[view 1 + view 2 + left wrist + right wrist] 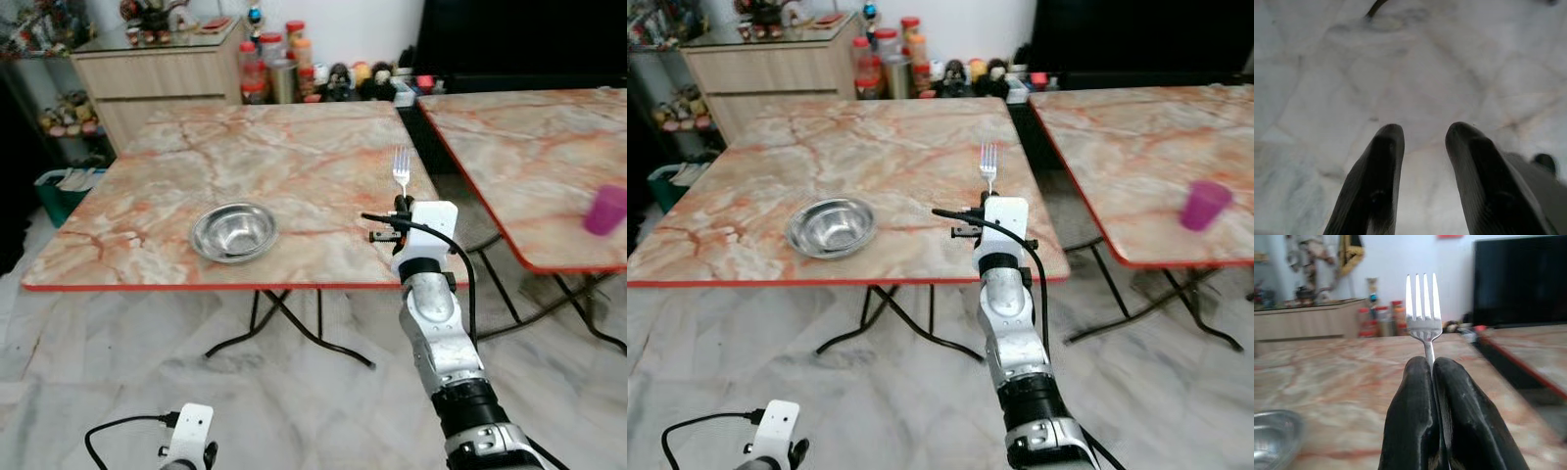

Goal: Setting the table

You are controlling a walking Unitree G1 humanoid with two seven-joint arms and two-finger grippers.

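While clamped tight on the neck of a metal fork (pixel 1424 316), right gripper (pixel 1431 369) raised above the near edge of the marble-patterned table (pixel 265 162), toward its near right corner, two black fingers (pixel 1411 401) pressed together with only the thin stem between them. Fork held upright, four tines pointing up, handle swallowed by the fingers and by the white wrist housing, so its lower length out of sight. Seen from the head, tines (pixel 401 168) poking up just beyond the wrist, hard to say whether over the surface or slightly short of its edge. Left gripper (pixel 1422 147) hanging low by the pale marble floor (pixel 1415 73), fingers parted with a clear gap and grasping nothing; fingertips soft and blurred, floor veins only faintly readable. Steel bowl (pixel 233 231) resting upright near the near edge of the table, left of centre, apparently holding nothing but reflections. Second table (pixel 534 157) to the right, cut off by the frame, with a pink cup (pixel 605 210) standing near its near edge, contents not visible from this angle. Wooden cabinet (pixel 162 78) beyond the far left corner, jars and bottles (pixel 274 67) crowded beside it, labels too small to read.
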